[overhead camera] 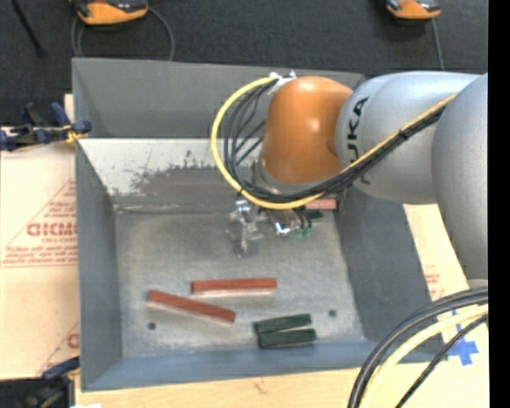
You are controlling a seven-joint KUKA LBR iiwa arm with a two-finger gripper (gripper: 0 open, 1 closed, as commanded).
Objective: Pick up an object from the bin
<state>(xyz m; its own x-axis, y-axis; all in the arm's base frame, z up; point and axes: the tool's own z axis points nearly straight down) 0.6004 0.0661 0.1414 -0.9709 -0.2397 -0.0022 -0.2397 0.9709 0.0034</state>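
Currently the end effector (245, 228) hangs low over bare floor toward the back of the bin (98, 253), with nothing visibly in it; whether it is open or closed cannot be told from this angle. The nearest things are a reddish bar and a green piece just right of it, partly hidden by the arm; the others lie well apart from it, toward the front wall: a reddish-brown bar (234, 287) lying flat and almost level across the view, a second reddish bar (191, 306) slanting just beside it to the left, and two dark green blocks side by side near the front right. The level bar looks like the likeliest pick. It appears stiff, light and straight-edged, probably wood or plastic, so it should neither bend nor crush, though smooth faces could slip under a shallow grip. The sensible hold is across its narrow width at mid-length, where it would balance. Its left end sits close to the slanted bar, and whether they touch is unclear, so a grasp toward the middle or right keeps clear of that neighbour.
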